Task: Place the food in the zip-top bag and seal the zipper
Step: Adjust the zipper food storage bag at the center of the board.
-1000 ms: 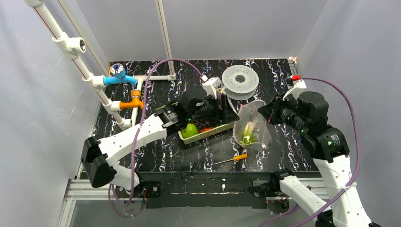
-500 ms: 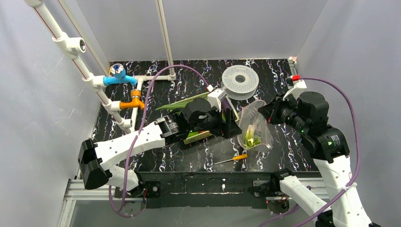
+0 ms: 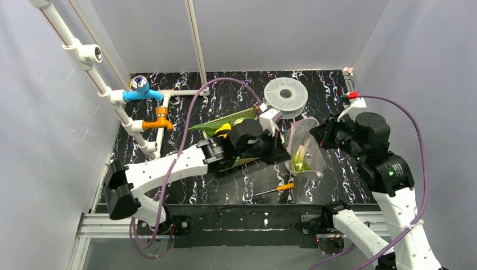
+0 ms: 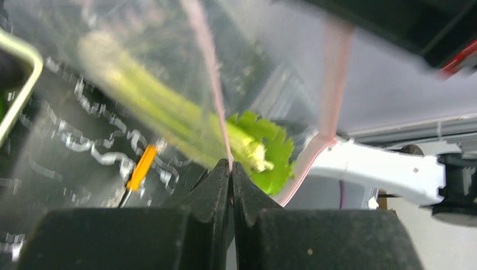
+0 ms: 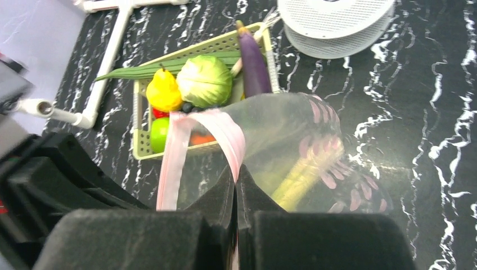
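Pinching from opposite sides, both grippers are clenched on the bag's mouth: the left gripper (image 4: 231,166) has its 2 fingers pressed together on one strand of the pinkish-red zipper (image 4: 209,84), and the right gripper (image 5: 237,171) is clamped on the strip where it folds at the other side. Held this way, the zip-top bag (image 3: 304,147) stands upright between the 2 arms, probably so the mouth stays taut and reachable. Inside the bag lies 1 celery stalk with a frilly green leaf (image 4: 271,151). On the left arm's side of the bag, the basket (image 5: 136,121) holds the cabbage (image 5: 203,80), eggplant (image 5: 253,59), yellow pepper (image 5: 163,90) and green apple (image 5: 159,134), so loading looks unfinished. Behind the bag sits the spool (image 3: 286,97); in front of it lies a screwdriver (image 3: 284,187).
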### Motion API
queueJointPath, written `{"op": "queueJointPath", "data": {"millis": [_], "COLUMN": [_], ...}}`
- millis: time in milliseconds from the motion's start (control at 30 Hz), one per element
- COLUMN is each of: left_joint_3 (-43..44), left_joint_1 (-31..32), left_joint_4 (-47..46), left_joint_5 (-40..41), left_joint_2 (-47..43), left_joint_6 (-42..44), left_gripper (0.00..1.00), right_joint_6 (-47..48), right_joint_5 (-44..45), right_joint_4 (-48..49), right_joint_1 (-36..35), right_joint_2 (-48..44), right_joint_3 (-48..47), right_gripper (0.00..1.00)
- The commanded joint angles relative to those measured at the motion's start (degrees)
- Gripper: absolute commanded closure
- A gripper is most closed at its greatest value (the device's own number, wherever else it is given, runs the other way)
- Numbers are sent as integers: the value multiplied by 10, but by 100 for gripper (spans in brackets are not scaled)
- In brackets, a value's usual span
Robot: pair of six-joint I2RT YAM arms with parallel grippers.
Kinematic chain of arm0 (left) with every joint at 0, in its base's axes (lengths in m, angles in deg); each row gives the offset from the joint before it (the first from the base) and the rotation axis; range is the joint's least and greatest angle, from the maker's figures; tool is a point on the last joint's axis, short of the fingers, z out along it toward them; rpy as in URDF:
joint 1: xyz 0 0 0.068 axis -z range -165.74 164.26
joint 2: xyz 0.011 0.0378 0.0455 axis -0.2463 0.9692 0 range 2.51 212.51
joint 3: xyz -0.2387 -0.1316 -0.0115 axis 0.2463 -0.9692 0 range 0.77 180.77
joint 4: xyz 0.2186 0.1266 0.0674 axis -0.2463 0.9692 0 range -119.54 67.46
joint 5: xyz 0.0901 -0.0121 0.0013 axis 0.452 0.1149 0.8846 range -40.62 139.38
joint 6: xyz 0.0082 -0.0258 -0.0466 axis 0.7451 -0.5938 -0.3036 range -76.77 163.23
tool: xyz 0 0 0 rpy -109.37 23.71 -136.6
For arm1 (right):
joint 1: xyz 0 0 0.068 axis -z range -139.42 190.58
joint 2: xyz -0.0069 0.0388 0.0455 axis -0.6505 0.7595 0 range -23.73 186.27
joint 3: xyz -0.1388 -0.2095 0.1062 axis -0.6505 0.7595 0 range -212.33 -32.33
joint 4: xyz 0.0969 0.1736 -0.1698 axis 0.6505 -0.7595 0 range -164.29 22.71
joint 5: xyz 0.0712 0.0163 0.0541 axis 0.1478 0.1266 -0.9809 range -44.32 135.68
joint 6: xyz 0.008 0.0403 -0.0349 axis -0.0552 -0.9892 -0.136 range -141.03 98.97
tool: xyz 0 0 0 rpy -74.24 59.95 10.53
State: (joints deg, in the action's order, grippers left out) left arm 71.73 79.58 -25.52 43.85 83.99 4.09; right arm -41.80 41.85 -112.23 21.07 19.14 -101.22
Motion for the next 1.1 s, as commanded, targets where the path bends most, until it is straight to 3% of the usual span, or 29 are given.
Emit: {"op": "queueJointPath", "data": {"millis": [0, 67, 200, 267, 367, 500, 800, 1067], "left_joint_3": [151, 208, 267, 256, 189, 152, 229, 120], "left_joint_1": [-12, -19, -21, -21, -33, -73, -75, -88], "left_joint_4": [-37, -37, -55, -34, -7, 19, 14, -28], "left_joint_5": [-1, -11, -111, -115, -43, -77, -110, -105], "left_joint_2": [53, 88, 157, 155, 124, 115, 116, 125], "left_joint_6": [41, 8, -78, -75, -57, -73, -53, -81], "left_gripper": [100, 100, 100, 100, 100, 100, 100, 100], "right_joint_6": [9, 1, -32, -37, -37, -27, -5, 9], "right_joint_5": [68, 60, -22, -36, -20, -1, 22, 72], "right_joint_4": [36, 39, 63, 66, 65, 53, 26, 35], "right_joint_1": [0, 0, 0, 0, 0, 0, 0, 0], "right_joint_2": [-16, -18, -28, -31, -32, -25, 8, -24], "right_joint_3": [13, 14, 14, 14, 13, -13, -117, -8], "right_gripper": [99, 99, 99, 99, 99, 99, 99, 99]}}
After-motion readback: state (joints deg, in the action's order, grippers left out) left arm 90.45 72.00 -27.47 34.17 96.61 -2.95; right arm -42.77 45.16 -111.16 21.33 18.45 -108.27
